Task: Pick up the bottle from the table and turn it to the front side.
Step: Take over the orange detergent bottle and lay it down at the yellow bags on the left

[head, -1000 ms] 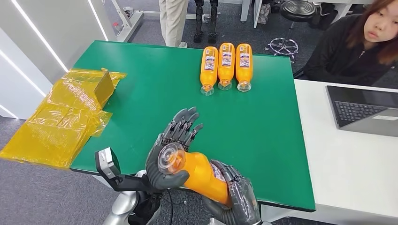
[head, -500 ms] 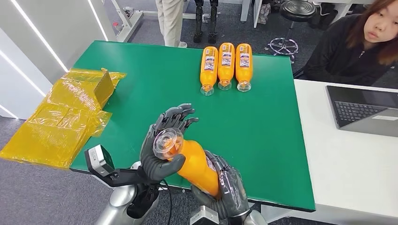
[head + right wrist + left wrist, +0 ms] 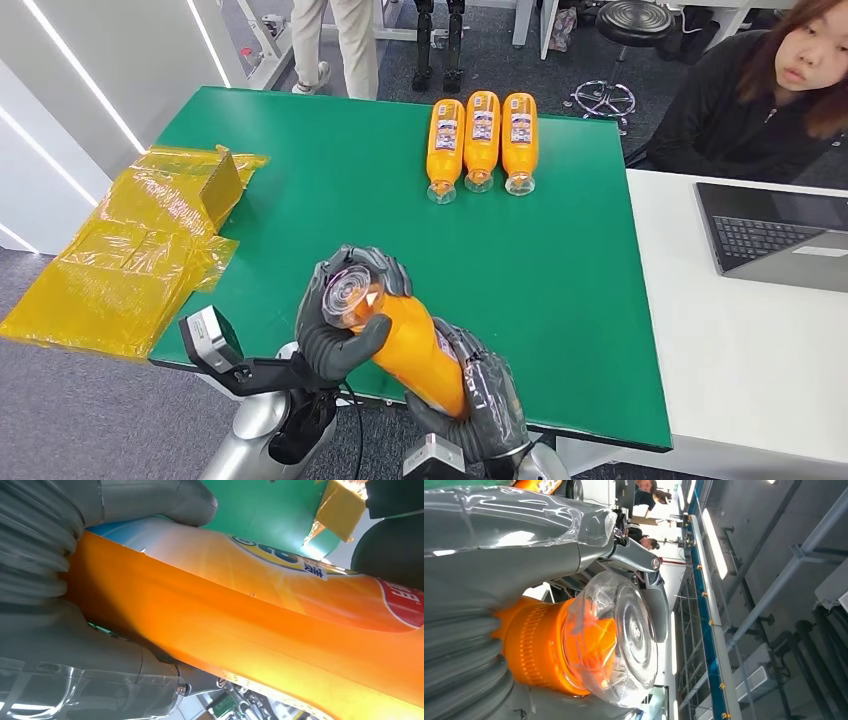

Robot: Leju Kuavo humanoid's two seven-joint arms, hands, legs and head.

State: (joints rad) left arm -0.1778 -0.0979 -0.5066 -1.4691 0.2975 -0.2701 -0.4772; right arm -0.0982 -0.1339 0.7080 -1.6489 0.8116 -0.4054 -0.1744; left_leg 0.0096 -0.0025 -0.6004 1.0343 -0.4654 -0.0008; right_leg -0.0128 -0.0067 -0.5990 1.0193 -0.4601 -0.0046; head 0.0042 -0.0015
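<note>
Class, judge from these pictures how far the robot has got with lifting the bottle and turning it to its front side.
Done: the bottle is off the green table, lifted. In hand: the right hand grips its body while the left hand wraps its clear-capped end, seemingly for the turn. Left: finishing the turn; whether the front faces out cannot be told. Three other bottles lie in a row at the table's far edge.

Green table (image 3: pixel 560 250) with three orange bottles (image 3: pixel 482 140) lying side by side at twelve o'clock. Yellow plastic wrapping (image 3: pixel 140 255) and a cardboard box (image 3: pixel 222 187) at nine o'clock. Laptop (image 3: pixel 775 235) on a white desk (image 3: pixel 740 370) at three o'clock, a seated person (image 3: pixel 760 90) behind.
</note>
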